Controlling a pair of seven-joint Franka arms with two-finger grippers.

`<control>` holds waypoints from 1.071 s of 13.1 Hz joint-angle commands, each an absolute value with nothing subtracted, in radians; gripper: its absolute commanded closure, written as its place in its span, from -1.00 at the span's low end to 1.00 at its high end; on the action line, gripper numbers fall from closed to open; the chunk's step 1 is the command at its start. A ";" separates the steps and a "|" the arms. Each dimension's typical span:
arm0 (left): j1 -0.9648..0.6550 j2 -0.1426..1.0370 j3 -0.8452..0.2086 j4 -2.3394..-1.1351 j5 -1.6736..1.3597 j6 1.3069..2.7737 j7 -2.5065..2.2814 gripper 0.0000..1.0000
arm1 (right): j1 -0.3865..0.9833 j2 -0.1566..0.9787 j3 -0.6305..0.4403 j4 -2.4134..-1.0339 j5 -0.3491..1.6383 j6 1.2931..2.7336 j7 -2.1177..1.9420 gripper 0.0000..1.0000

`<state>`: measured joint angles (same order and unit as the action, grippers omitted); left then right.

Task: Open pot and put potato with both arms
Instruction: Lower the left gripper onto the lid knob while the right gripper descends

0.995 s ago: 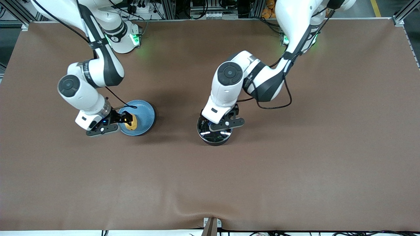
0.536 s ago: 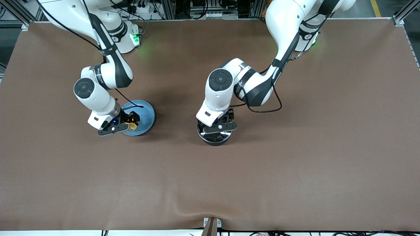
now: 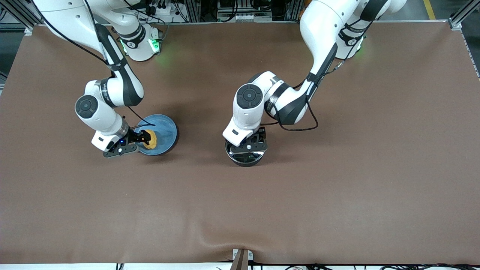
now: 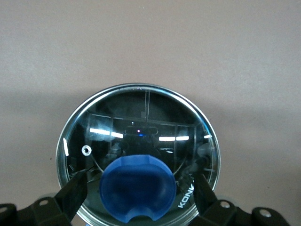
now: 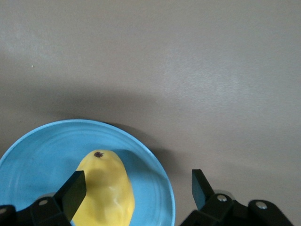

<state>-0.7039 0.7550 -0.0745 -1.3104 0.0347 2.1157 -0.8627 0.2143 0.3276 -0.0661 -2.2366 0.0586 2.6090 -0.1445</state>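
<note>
**Left wrist view: knob centred between spread fingers**

The blue knob [image 4: 137, 187] of the glass lid [image 4: 141, 122] is seen between the parted fingers of the left gripper [image 4: 137, 200], neither fingertip touching it. The lid is seated on the pot [image 3: 246, 156], which stands near the table's middle.

The right gripper [image 5: 136, 193] is held open over the blue plate [image 5: 42, 146]; one finger [image 5: 73, 190] is set in front of the potato [image 5: 107, 188], the other over bare table. The potato is lying on the plate, toward the right arm's end.

Wide brown table [image 3: 337, 187] is left around both, nearer the front camera especially.
</note>
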 commanded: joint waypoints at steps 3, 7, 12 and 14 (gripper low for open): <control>-0.719 0.776 -0.066 -1.287 0.116 2.117 -0.856 -1.00 | 0.221 0.321 -0.054 -2.269 0.069 2.665 -0.176 -1.00; -0.719 0.775 -0.066 -1.292 0.121 2.117 -0.854 -1.00 | 0.212 0.287 -0.054 -2.269 0.069 2.617 -0.192 -1.00; -0.719 0.772 -0.067 -1.292 0.112 2.114 -0.865 0.61 | 0.195 0.229 -0.054 -2.272 0.071 2.510 -0.209 -1.00; -0.721 0.764 -0.067 -1.292 0.118 2.105 -0.865 1.00 | 0.195 0.241 -0.054 -2.275 0.075 2.522 -0.207 -1.00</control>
